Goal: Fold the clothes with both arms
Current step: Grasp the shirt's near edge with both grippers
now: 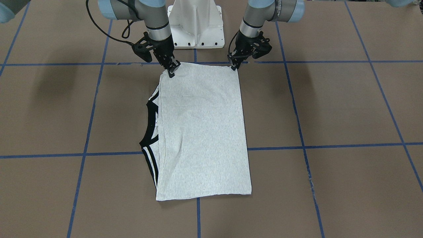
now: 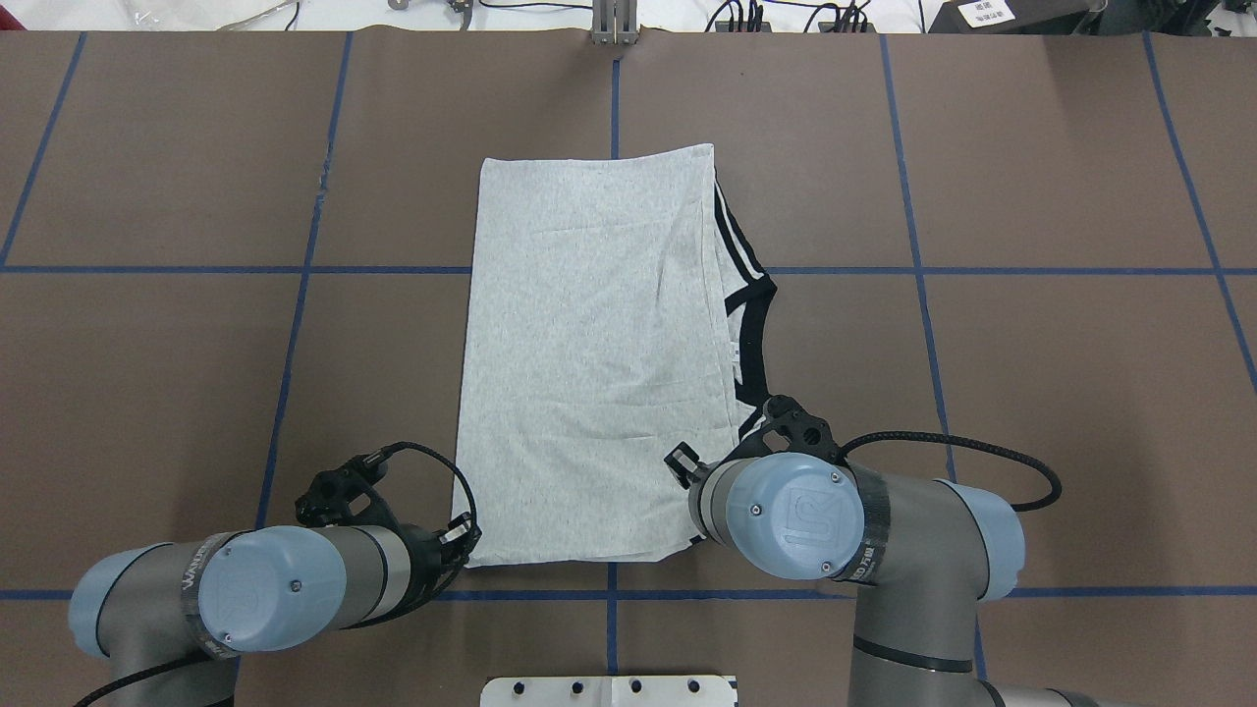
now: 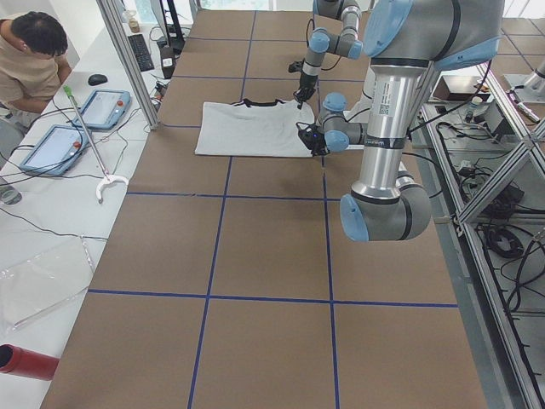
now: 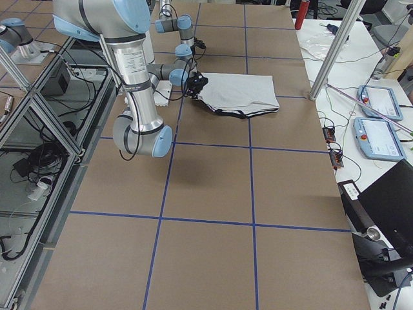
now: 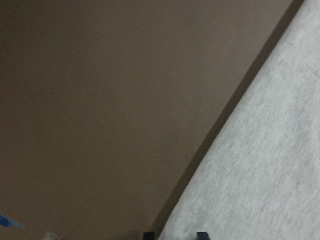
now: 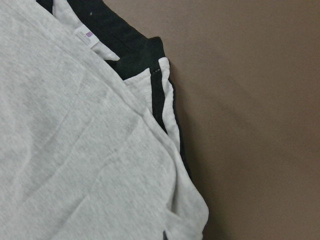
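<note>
T-shirt (image 1: pixel 205 132) flat at frame centre on the desk (image 1: pixel 330 109), already folded to a long rectangle, striped trim (image 1: pixel 149 130) poking out at its left edge. Left gripper (image 1: pixel 235 67) and right gripper (image 1: pixel 172 70) down on its two top corners, probably to carry that edge toward the bottom of the frame for the next fold. Right gripper clamped on cloth or merely touching: cannot tell. Left gripper still closing. No container in view.

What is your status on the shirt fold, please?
Left gripper and right gripper on near corners of shirt, right grip unclear, left still closing. Folded lengthwise, flat. No obstruction seen.
</note>
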`<state>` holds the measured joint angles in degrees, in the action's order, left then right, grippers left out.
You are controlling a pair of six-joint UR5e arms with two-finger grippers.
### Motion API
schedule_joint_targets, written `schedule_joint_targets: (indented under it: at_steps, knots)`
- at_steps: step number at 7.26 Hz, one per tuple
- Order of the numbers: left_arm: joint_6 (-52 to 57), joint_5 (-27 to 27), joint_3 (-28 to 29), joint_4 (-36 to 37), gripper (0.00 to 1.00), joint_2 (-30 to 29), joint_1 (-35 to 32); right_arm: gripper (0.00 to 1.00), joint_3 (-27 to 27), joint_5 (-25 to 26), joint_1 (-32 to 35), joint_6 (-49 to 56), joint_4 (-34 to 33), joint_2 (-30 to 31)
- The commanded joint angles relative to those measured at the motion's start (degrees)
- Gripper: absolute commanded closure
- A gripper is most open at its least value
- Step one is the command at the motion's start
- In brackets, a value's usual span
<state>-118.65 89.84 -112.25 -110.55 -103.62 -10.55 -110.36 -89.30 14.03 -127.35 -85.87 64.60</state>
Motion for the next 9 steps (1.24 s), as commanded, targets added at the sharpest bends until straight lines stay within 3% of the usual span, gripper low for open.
schedule_joint_targets:
  at_steps: [1,3,5,7,9]
  knots:
    - [0.2,0.7,-3.8,0.2,1.0,-0.4,0.0,1.0,-1.3,-0.1,-0.5,0.0,0.0,0.4]
    - [0.0,3.6,-12.0,4.8,1.0,-0.5,0.1,1.0,-9.3,-2.4,-2.9,-0.3,0.0,6.4]
    - [0.2,5.8,-17.9,6.8,1.0,-0.8,-0.6,1.0,-13.8,-4.3,-3.0,-2.3,0.0,7.0]
    - [5.5,6.9,-16.8,9.0,1.0,-4.3,-8.5,1.0,-14.0,-4.3,3.6,-1.8,0.2,6.1]
    - [10.2,7.0,-10.0,9.7,1.0,-10.8,-15.4,1.0,-7.5,-7.3,11.2,-1.1,0.6,0.9]
